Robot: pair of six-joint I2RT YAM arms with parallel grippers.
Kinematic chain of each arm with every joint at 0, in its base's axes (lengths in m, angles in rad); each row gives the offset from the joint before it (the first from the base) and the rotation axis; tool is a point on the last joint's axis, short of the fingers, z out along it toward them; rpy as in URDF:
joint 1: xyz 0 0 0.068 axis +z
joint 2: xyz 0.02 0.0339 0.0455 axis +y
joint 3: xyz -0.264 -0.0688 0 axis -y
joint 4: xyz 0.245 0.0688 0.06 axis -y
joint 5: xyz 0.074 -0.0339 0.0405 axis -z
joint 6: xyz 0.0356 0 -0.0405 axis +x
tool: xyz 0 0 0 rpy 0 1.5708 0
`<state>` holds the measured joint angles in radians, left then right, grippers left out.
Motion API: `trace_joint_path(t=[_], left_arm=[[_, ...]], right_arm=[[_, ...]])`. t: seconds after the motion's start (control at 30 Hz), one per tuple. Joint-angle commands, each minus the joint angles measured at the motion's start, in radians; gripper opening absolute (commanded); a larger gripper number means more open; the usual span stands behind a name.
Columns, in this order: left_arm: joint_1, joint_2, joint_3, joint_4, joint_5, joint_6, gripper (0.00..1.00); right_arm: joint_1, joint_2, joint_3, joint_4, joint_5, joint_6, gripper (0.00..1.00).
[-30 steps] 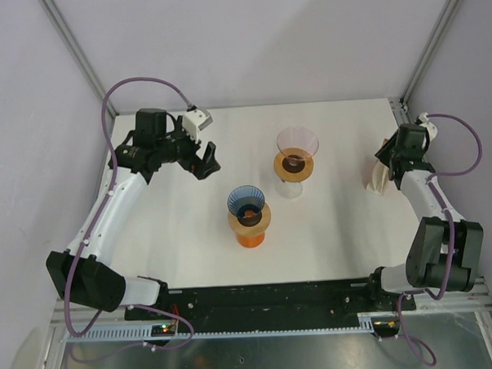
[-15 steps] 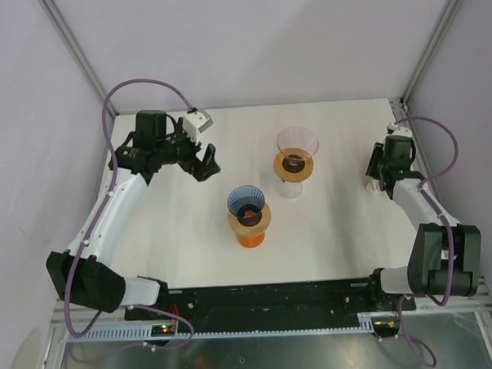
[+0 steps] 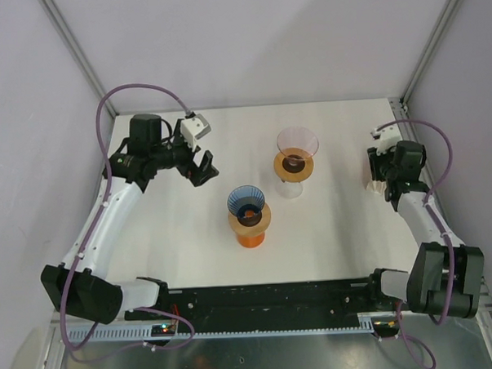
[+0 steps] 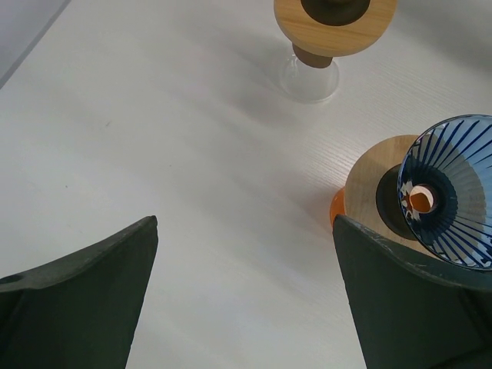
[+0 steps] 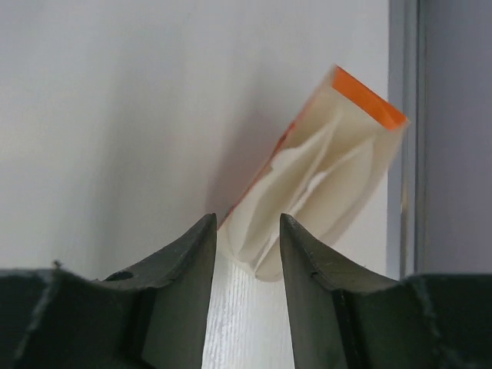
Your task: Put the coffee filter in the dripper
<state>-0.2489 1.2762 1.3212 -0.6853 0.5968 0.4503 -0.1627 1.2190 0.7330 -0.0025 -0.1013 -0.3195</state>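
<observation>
The coffee filter stack (image 5: 323, 184), white paper with an orange strip along its far edge, is seen tilted at the right edge of the table (image 5: 115, 115), just beside the metal rail (image 5: 403, 115) and well apart from both drippers. Its lower end is still beyond the fingertips of the right gripper (image 5: 247, 224), whose jaws are set only a narrow way apart; the paper is not yet pinched. Near the middle of the table the blue dripper (image 3: 246, 202) is carried on a wooden ring (image 3: 249, 223) over an orange stand (image 3: 251, 237). The pink dripper (image 3: 297, 140) is seated on a second wooden ring (image 3: 295, 166) over a clear stand (image 3: 290, 189), farther back and to the right. The left gripper (image 4: 246, 292) is held above the left part of the table with its jaws spread wide and nothing between them; bare table is seen through the gap, and the blue dripper is seen just beyond one finger.
</observation>
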Motion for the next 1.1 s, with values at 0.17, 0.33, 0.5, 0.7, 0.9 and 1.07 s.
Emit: trace_joint_path(t=[0.17, 0.33, 0.5, 0.7, 0.9, 1.07], left_arm=[[0.019, -0.048, -0.04, 0.032, 0.062, 0.081, 1.0], [0.025, -0.038, -0.042, 0.032, 0.077, 0.09, 1.0], [0.032, -0.034, -0.041, 0.031, 0.085, 0.09, 0.99], [0.044, -0.018, -0.031, 0.031, 0.092, 0.091, 1.0], [0.053, -0.007, -0.023, 0.031, 0.106, 0.095, 1.0], [0.054, 0.001, -0.018, 0.031, 0.112, 0.097, 1.0]], right_arm=[[0.104, 0.018, -0.068, -0.055, 0.125, -0.386, 0.41], [0.089, 0.002, -0.146, -0.014, 0.124, -0.445, 0.41], [0.09, 0.043, -0.165, 0.06, 0.142, -0.464, 0.41], [0.116, 0.081, -0.165, 0.106, 0.171, -0.473, 0.4], [0.137, 0.11, -0.164, 0.138, 0.169, -0.492, 0.37], [0.146, 0.134, -0.165, 0.159, 0.217, -0.497, 0.37]])
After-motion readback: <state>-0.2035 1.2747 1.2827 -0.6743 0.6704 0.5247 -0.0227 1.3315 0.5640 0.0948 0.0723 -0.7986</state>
